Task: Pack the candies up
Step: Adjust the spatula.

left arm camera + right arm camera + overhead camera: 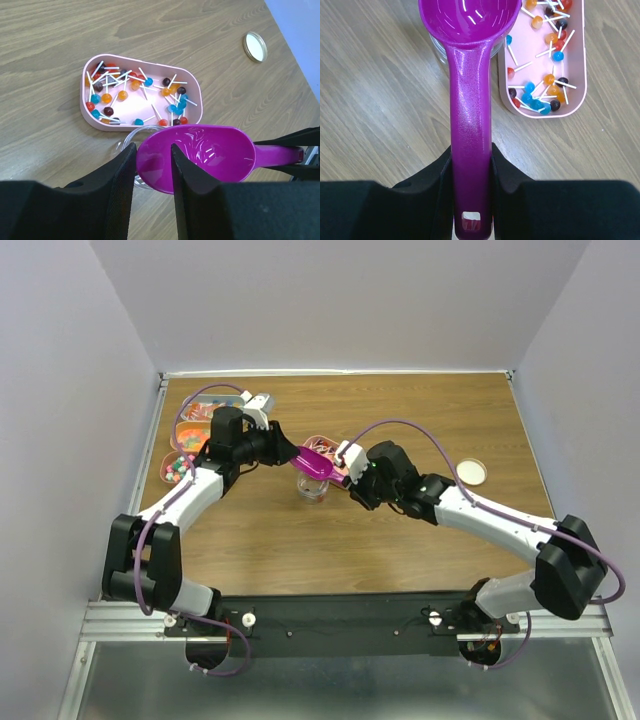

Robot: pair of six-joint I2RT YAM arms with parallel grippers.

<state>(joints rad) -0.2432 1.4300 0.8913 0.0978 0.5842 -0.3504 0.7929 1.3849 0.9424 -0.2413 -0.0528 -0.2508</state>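
Scoop (470, 125) handle clamped in right pincer (471, 154) | empty bowl above jar (312, 488) (desk (420, 540) centre) | left pincer (153, 150) part-open, closing on bowl's edge | candies (122, 94) lie in pink tray (196, 92)

Scoop (210, 152) glossy magenta. Tray (100, 124) pale pink. Candies (107, 98) blue, orange, red, dark brown; sticks white. Tabletop (50, 40) brown wood grain. Fingers (122, 190) black.

A magenta plastic scoop (318, 462) sits over a clear jar (312, 488) mid-table. A round cream lid (471, 472) lies toward the right edge.
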